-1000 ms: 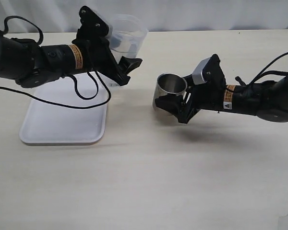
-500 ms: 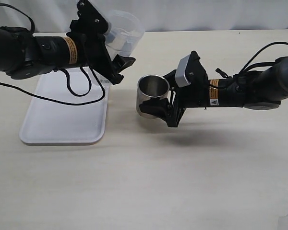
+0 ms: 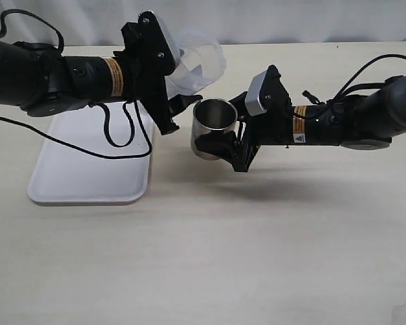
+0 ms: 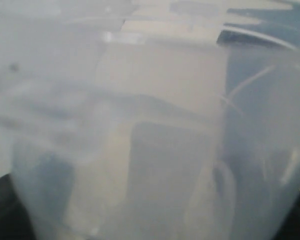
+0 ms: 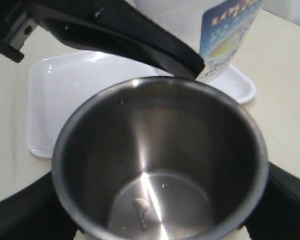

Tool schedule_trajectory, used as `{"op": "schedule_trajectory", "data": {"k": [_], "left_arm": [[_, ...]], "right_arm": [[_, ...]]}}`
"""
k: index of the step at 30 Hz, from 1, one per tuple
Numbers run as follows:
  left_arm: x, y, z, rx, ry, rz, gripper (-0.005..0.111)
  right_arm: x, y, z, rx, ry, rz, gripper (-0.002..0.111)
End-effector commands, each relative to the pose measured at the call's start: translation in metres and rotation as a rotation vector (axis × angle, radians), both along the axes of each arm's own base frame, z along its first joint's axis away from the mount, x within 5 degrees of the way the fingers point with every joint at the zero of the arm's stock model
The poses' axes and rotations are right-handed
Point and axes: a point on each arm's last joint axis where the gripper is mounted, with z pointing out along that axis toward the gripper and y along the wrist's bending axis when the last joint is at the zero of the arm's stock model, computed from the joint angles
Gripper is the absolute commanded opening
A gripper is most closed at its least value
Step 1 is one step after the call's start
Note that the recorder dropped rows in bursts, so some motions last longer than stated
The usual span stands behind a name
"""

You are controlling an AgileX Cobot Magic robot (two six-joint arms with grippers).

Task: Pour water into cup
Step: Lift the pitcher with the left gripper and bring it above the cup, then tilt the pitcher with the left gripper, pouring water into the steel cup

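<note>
My right gripper is shut on the cup, a short steel tumbler held upright just above the table at the centre. In the right wrist view the cup fills the frame, and only a small wet smear of water shows on its bottom. My left gripper is shut on a translucent plastic container. The container is tipped with its mouth up and to the right, its base close above the cup's rim. It fills the left wrist view; I cannot make out water inside it.
A white tray lies on the table at the left, under the left arm. Black cables loop over the tray and trail behind the right arm. The pale tabletop stretches in front of both arms.
The left arm has carried the container to the right and tipped it further, up to the cup. The right arm brought the cup leftward to meet it.
</note>
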Motion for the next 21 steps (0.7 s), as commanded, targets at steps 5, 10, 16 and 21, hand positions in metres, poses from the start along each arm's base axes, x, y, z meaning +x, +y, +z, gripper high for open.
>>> {"op": "schedule_trajectory", "data": {"k": [5, 10, 16, 21], "left_arm": [[-0.0006, -0.0036, 0.0105, 0.036, -0.116, -0.068, 0.0], [-0.0006, -0.0036, 0.0105, 0.08, -0.167, -0.099, 0.0], [-0.0003, -0.0028, 0.0095, 0.137, -0.213, -0.124, 0.0], [-0.0001, -0.0024, 0.0091, 0.166, -0.237, -0.136, 0.0]], "right_arm": [[0.0011, 0.0012, 0.0027, 0.022, -0.008, 0.001, 0.004], [0.0005, 0.0015, 0.0032, 0.027, -0.009, 0.009, 0.004], [0.0003, 0.0017, 0.0026, 0.028, -0.008, 0.012, 0.004], [-0.0005, 0.0025, 0.0013, 0.043, -0.005, 0.022, 0.004]]}}
